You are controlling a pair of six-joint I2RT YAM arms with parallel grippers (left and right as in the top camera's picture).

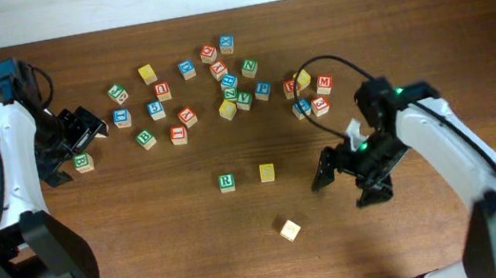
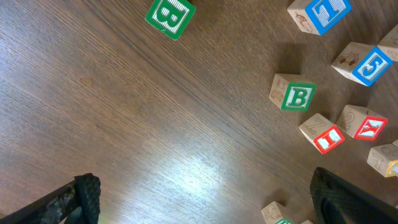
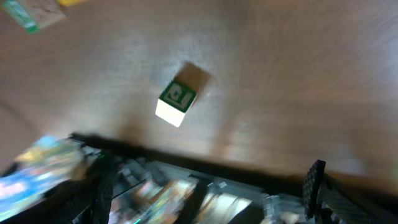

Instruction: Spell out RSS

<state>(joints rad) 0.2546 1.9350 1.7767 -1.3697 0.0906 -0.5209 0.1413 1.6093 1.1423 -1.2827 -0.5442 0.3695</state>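
Observation:
The green R cube (image 1: 226, 182) and a yellow-faced cube (image 1: 267, 172) sit side by side mid-table. A pale yellowish cube (image 1: 290, 229) lies alone nearer the front, turned askew. In the blurred right wrist view it (image 3: 177, 102) shows a green-framed side face, with the pair at the top left corner (image 3: 22, 15). My right gripper (image 1: 345, 184) (image 3: 205, 186) is open and empty, right of these cubes and near the table's front edge. My left gripper (image 1: 91, 127) (image 2: 208, 199) is open and empty at the far left.
Several loose letter cubes (image 1: 220, 75) are scattered across the back, including yellow ones (image 1: 147, 72) (image 1: 227, 111). Green B cubes (image 2: 170, 15) (image 2: 295, 94) and red and blue cubes (image 2: 323, 134) lie ahead of my left gripper. A black cable (image 1: 315, 63) loops over the right cubes.

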